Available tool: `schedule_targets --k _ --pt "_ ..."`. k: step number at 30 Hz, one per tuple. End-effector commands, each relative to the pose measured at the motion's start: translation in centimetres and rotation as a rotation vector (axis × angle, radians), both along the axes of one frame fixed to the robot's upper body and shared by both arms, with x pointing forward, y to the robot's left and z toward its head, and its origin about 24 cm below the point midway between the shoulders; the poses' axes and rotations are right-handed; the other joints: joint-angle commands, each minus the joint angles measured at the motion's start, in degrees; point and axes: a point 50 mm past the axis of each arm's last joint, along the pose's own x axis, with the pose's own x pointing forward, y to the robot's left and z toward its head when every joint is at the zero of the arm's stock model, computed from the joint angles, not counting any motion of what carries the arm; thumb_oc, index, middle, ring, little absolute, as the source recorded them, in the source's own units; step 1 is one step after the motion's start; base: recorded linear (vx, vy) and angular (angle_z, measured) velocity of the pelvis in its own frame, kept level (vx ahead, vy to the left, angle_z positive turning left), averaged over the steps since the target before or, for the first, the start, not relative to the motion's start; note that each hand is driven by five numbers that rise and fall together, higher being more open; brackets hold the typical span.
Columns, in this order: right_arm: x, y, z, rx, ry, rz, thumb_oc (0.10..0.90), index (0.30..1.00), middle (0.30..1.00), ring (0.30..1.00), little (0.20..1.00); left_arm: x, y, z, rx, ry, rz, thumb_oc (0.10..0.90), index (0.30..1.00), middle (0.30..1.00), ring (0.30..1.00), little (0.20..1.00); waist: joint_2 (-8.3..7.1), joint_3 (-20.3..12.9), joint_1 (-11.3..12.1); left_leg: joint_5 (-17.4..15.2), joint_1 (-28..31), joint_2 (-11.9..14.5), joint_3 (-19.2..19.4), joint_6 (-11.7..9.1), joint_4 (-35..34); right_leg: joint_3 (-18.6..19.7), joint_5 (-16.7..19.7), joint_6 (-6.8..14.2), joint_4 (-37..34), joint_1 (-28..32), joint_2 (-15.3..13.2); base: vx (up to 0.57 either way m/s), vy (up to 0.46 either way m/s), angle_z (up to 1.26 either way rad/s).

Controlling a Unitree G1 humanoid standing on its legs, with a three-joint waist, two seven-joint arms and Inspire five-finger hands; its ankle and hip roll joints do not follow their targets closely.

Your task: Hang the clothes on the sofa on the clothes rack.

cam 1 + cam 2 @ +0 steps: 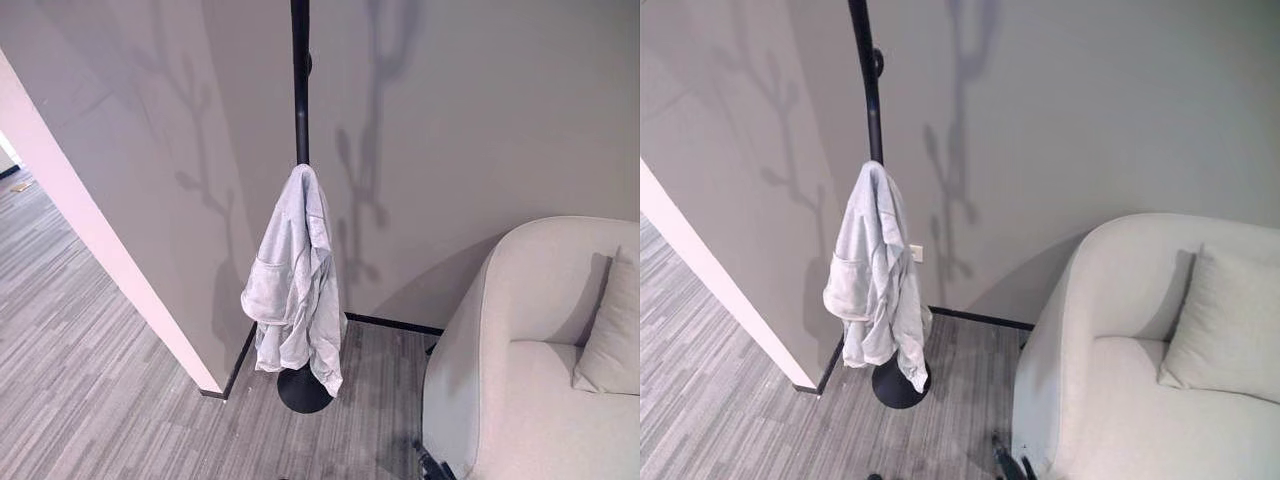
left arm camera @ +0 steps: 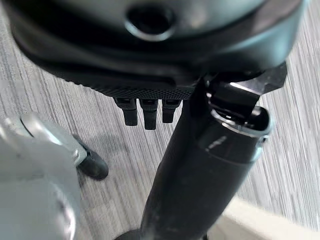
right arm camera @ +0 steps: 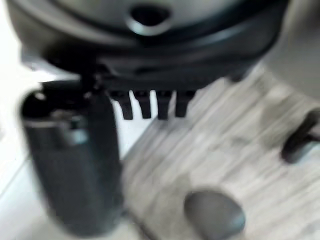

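Through my left eye, the clothes rack (image 1: 300, 90) is my landmark: a thin black pole standing in the corner where two grey walls meet, its round base (image 1: 303, 390) flat on the striped grey floor (image 1: 90, 380). The pale grey garment (image 1: 295, 285) hangs on the rack, caught at its top on the pole and falling in loose folds, its lower hem ending just above the base and partly covering it. To the rack's left the wall edge (image 1: 110, 260) runs diagonally down to a corner near the base, with a wide run of open floor beyond it. To the rack's right stands the light sofa (image 1: 530, 350), its rounded arm well apart from the hanging cloth, leaving a strip of bare floor between them; a cushion (image 1: 610, 335) leans at the sofa's back. My right eye shows the same layout, with the garment (image 1: 875, 275) draped down the pole and the sofa's curved outer edge (image 1: 1050, 330) near the base but not touching it. In my left wrist view, my left hand (image 2: 145, 107) hangs over the floor with straight, relaxed fingers holding nothing. In my right wrist view, my right hand (image 3: 150, 100) is likewise slack and empty above the floor.
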Motion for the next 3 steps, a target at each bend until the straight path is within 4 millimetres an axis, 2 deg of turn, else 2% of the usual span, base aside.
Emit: schedule_targets --k 1,2,3 --pt "2.4 0.0 0.2 0.054 -0.072 -0.056 0.8 0.9 0.9 0.9 0.9 4.0 0.3 0.4 0.012 -0.105 -0.054 0.8 0.9 0.9 0.9 0.9 0.94 0.6 1.75 -5.63 1.37 2.48 -3.76 -3.1 0.66 -5.78 -1.38 1.11 1.95 -0.48 -0.03 0.01 -0.011 0.23" --pt "2.6 -0.1 0.2 0.054 -0.076 -0.058 0.8 0.9 0.9 0.9 0.9 4.2 0.3 0.5 0.011 -0.108 -0.056 0.8 0.9 0.9 0.9 0.9 0.99 0.76 1.82 -5.63 1.34 2.47 -3.83 -3.11 0.68 -5.85 -1.39 1.1 1.93 -0.46 -0.03 0.02 -0.013 0.18" --pt "0.9 -0.9 -0.1 0.063 0.04 -0.09 0.8 0.9 0.9 0.9 0.9 4.3 -0.3 0.3 -0.011 -0.092 -0.138 0.8 0.9 0.9 0.9 0.9 1.35 0.41 2.29 -5.53 1.19 2.31 -4.43 -3.12 0.67 -6.39 -1.68 0.95 1.76 -0.01 0.17 0.03 -0.013 0.11"
